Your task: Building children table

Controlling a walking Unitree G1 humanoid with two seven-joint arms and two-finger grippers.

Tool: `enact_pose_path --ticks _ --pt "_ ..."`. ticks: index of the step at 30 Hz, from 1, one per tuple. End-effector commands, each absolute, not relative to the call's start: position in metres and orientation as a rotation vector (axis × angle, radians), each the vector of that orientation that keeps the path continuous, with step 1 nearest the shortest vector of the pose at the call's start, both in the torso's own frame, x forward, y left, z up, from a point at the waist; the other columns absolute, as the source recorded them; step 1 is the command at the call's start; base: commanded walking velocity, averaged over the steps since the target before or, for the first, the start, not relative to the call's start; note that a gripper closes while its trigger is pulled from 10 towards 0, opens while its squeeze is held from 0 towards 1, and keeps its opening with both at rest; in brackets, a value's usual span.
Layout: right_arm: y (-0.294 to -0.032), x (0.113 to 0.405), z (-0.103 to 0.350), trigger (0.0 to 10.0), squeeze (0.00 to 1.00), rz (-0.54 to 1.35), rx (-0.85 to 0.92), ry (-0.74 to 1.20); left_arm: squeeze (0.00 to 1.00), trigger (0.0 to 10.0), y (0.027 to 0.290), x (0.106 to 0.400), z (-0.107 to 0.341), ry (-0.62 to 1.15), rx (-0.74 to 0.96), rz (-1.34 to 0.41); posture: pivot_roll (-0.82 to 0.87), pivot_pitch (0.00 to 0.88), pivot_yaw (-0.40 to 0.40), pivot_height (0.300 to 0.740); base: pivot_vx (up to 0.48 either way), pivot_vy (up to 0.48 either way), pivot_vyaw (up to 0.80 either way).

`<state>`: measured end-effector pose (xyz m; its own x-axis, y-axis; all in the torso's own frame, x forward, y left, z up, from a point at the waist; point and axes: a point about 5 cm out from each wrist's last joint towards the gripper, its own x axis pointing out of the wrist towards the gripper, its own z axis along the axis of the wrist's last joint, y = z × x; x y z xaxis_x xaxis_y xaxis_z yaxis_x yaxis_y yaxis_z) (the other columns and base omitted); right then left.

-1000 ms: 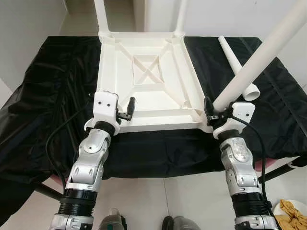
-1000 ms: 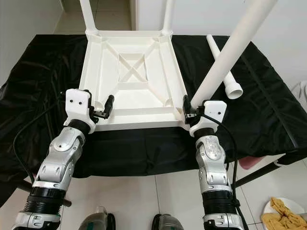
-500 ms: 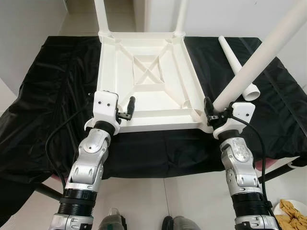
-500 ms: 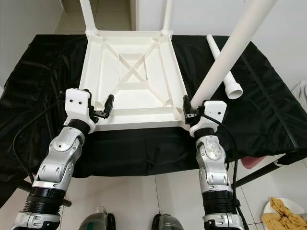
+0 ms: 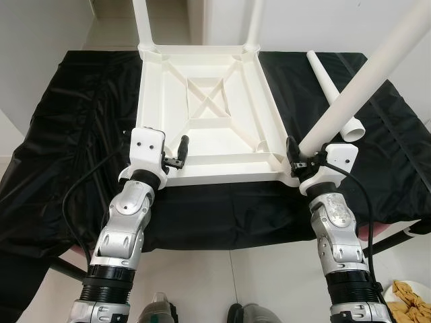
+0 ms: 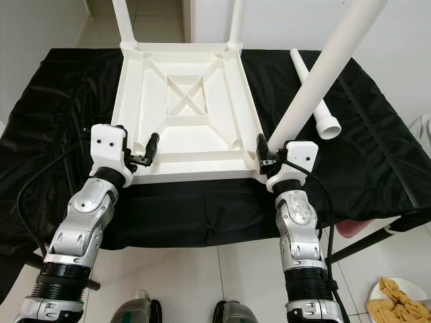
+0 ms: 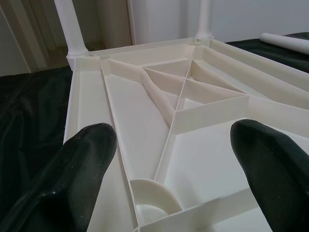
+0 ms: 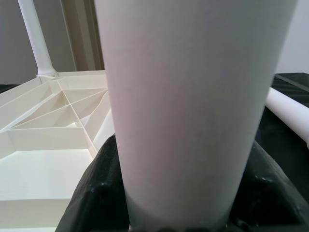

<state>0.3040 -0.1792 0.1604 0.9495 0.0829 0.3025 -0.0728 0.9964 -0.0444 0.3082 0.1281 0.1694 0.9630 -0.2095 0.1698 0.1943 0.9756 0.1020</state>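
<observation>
The white tabletop (image 5: 205,111) lies upside down on a surface covered with a black cloth (image 5: 74,134). It is hard, smooth plastic. Thin ribs run across its underside and make a cross in the middle.

Both silver arms reach forward to the near edge of the tabletop, bent at the elbow. The left gripper (image 5: 180,153) sits at the near left corner. Its fingers (image 7: 87,159) are spread wide with nothing between them. They are black and rounded, one on each side of a round socket (image 7: 152,198) in that corner.

The right gripper (image 5: 294,156) is at the near right corner. Its fingers are closed around the low end of a leg (image 5: 367,81), a long, smooth white tube. The leg leans up and away to the right of the tabletop, and its top is cut off by the picture's edge. Where its low end meets the corner is hidden by the gripper.

Two more legs (image 5: 140,21) stand up from the far corners of the tabletop, and their tops are cut off too. A spare leg (image 5: 333,94) lies flat on the cloth to the right of the tabletop. It is thin at the far end and wider at the near end.
</observation>
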Motion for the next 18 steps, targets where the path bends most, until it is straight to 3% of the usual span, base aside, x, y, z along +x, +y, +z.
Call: enact_pose_path --ticks 1,18 --pt "-0.1795 0.3045 0.1540 10.0 0.00 0.082 -0.033 -0.273 0.00 10.0 0.1305 0.3069 0.1671 -0.169 0.092 -0.198 0.05 0.062 -0.036 0.740 0.000 0.000 0.00" --pt "-0.1791 0.3041 0.1537 10.0 0.00 0.084 -0.032 -0.272 0.00 10.0 0.1335 0.3060 0.1663 -0.167 0.100 -0.190 0.06 0.066 -0.034 0.740 0.000 0.000 0.00"
